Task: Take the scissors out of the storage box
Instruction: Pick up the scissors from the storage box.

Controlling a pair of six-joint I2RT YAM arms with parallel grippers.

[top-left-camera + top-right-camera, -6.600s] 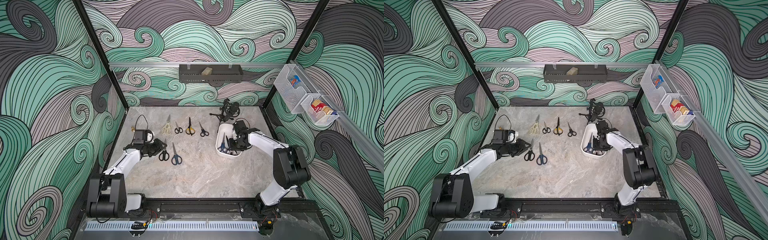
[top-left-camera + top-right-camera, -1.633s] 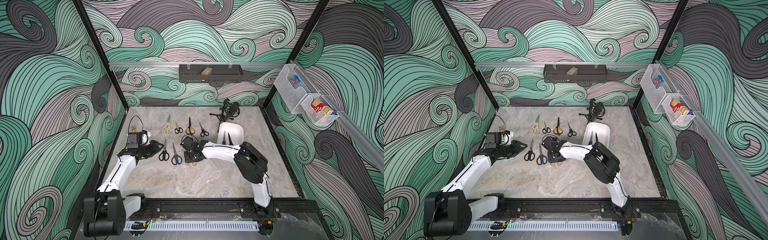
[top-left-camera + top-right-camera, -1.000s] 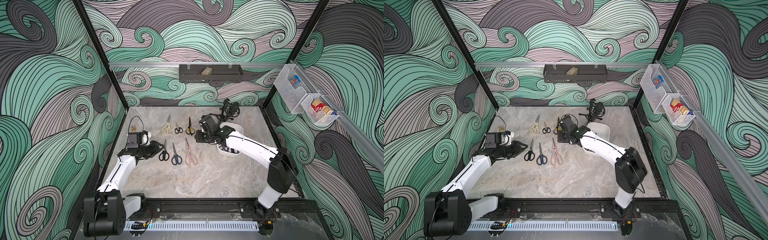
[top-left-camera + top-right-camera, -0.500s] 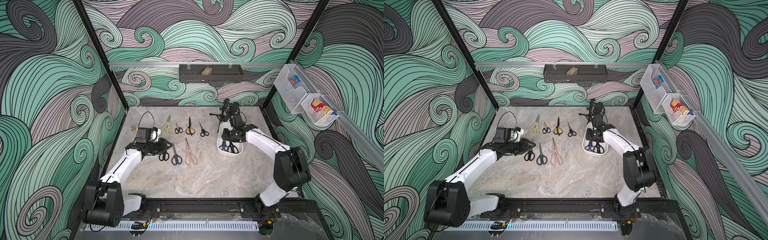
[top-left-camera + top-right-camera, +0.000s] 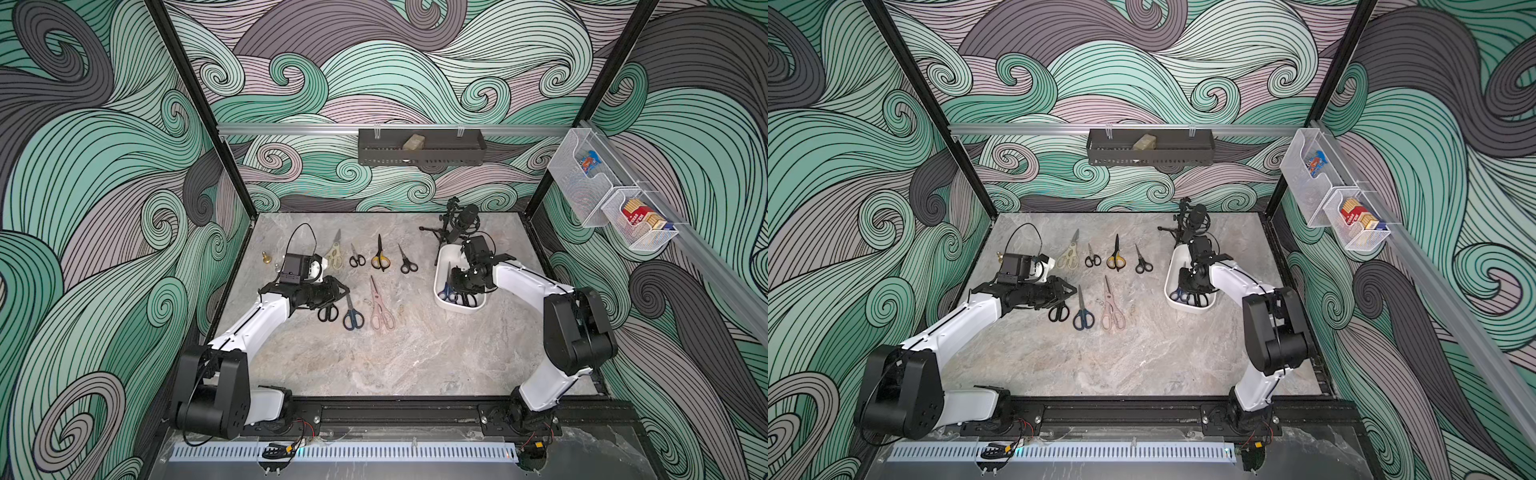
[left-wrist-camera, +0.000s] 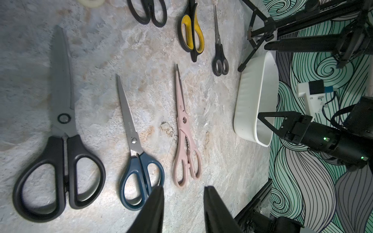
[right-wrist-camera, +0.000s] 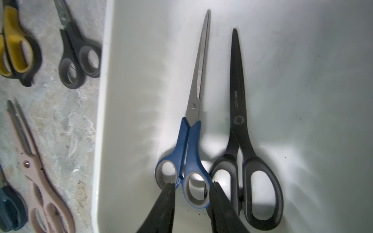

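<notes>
White box [image 5: 448, 259] at right of frame holding blue scissors [image 7: 191, 141]; right tool [image 7: 191, 184] straddling handle loop, grip unclear; left tool [image 6: 183, 187] hovering part-open, empty.

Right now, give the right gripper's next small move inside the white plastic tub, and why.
Probably close on a handle loop of the blue-handled steel scissors, ready to lift: the right gripper straddles that loop in the white plastic storage box, with the all-black scissors lying close alongside.

Your storage box [image 7: 141, 80] looks smooth white plastic; blue-handled scissors [image 7: 191, 121] show bright metal blades; black scissors [image 7: 240, 125] look matt.
</notes>
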